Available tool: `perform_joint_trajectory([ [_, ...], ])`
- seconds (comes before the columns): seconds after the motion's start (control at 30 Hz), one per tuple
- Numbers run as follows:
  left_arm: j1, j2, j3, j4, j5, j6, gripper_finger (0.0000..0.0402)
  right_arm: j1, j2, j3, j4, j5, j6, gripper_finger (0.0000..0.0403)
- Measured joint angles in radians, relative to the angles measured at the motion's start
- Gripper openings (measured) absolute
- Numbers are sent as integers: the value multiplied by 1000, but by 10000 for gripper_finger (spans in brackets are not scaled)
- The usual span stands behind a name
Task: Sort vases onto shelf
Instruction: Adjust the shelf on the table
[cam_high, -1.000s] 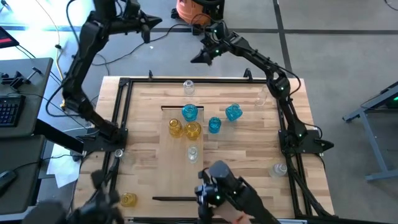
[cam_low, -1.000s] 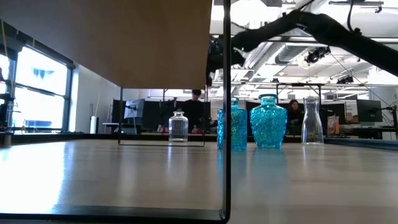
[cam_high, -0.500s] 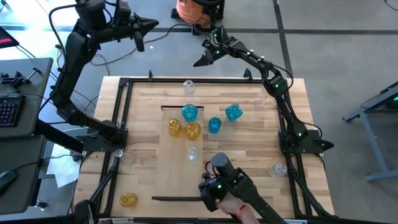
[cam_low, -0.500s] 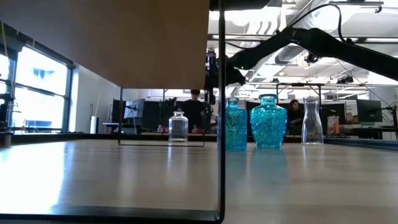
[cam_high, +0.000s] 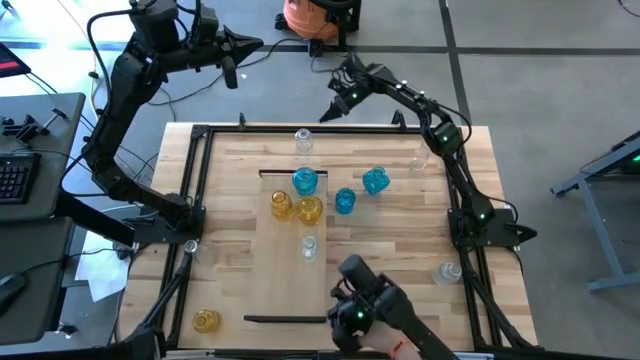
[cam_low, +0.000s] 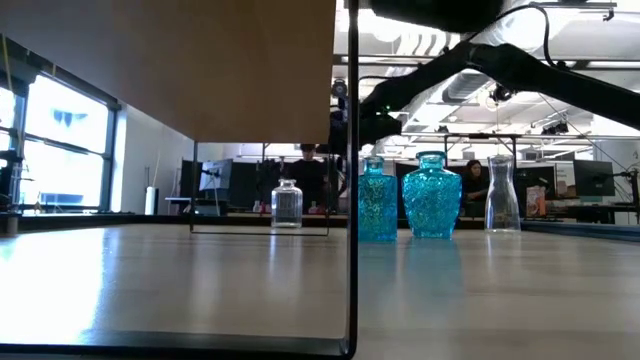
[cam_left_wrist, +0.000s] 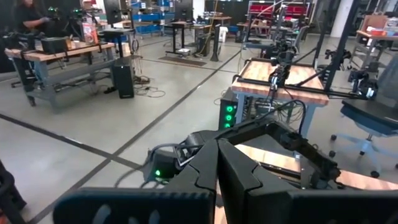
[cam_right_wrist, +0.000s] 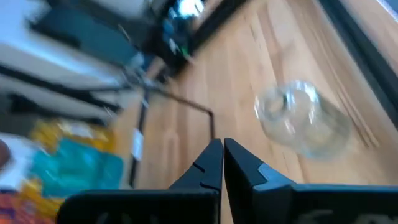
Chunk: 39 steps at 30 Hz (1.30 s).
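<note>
Both arms are raised beyond the table's far edge. The left gripper (cam_high: 250, 43) is closed and empty, as is the right gripper (cam_high: 325, 113), whose fingertips (cam_right_wrist: 219, 155) are seen pressed together above a clear vase (cam_right_wrist: 305, 118). On the pale shelf (cam_high: 290, 280) are grouped two yellow vases (cam_high: 297, 207), a blue vase (cam_high: 305, 181) and a small clear one (cam_high: 310, 246). Two more blue vases (cam_high: 360, 190) are set just beside it. No legible writing is seen
</note>
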Motion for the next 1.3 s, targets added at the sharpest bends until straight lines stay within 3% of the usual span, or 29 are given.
perform_joint_trajectory([
  [0.1,0,0,0,0,-8,20,0,7,-14,0,-125,148,-183,0],
  [0.23,0,0,0,0,-56,34,0,23,-20,0,-199,483,-395,0],
  [0.33,0,0,0,0,-60,34,0,32,-19,0,-164,596,-450,0],
  [0.77,0,0,0,1,-60,26,0,83,-19,0,16,624,-466,0],
  [0.93,0,0,0,1,-60,25,0,79,-19,0,-28,623,-454,0],
  [1.17,0,0,0,0,-60,25,0,91,-20,0,-235,623,-535,0],
  [1.3,1,0,0,0,-60,25,0,93,-33,1,-171,618,-554,0],
])
